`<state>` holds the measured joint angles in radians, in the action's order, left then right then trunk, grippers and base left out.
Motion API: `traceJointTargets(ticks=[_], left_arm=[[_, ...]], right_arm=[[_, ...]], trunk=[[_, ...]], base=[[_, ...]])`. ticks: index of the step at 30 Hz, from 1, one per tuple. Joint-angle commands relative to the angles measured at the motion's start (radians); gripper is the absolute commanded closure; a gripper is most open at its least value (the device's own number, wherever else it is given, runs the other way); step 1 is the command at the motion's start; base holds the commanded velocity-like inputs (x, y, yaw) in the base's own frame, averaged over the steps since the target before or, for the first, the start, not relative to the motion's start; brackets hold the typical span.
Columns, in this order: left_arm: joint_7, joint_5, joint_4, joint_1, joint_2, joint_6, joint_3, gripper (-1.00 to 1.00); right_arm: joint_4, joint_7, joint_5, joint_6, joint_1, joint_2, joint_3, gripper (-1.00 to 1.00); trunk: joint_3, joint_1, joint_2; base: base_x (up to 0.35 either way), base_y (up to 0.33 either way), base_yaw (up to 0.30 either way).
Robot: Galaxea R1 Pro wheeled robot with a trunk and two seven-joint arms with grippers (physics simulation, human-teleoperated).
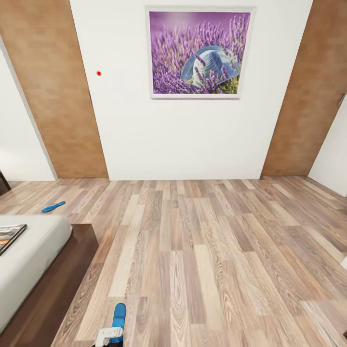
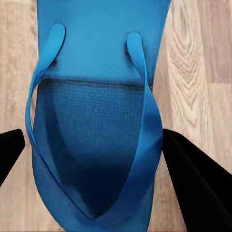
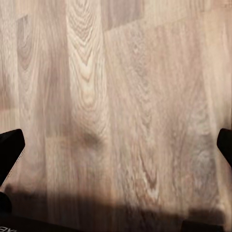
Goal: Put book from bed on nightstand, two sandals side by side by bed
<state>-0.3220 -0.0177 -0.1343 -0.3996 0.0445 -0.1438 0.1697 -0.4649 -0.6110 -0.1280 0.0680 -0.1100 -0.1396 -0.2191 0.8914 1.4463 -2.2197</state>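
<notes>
One bright blue sandal is up off the wood floor near the bed's foot corner, and my left gripper holds it. In the left wrist view this sandal lies strap side up between the black fingers of my left gripper, which is closed on its sides. The other sandal lies on the floor past the bed, at the far left. The book rests on the grey mattress of the bed. My right gripper is open over bare floor planks.
A white wall with a purple lavender painting and brown wooden panels stands ahead. Wide wood floor stretches to the right of the bed's dark frame. A dark piece of furniture pokes in at the left edge.
</notes>
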Motion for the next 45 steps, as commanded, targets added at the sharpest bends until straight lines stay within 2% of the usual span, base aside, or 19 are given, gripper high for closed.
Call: traceJointTargets(ticks=[1, 45], left_arm=[[-0.005, -0.002, 0.001, -0.001, 0.000, -0.002, 0.007, 1.00], [-0.005, -0.003, 0.027, -0.001, 0.000, -0.004, 0.005, 1.00]], right_arm=[[0.000, -0.006, -0.009, 0.007, 0.000, 0.000, -0.003, -1.00], [0.000, -0.006, -0.009, 0.007, 0.000, 0.000, -0.003, -1.00]], trunk=[[0.001, 0.000, 0.000], [0.001, 0.000, 0.000]], base=[[0.315, 0.000, 0.000], [0.315, 0.000, 0.000]])
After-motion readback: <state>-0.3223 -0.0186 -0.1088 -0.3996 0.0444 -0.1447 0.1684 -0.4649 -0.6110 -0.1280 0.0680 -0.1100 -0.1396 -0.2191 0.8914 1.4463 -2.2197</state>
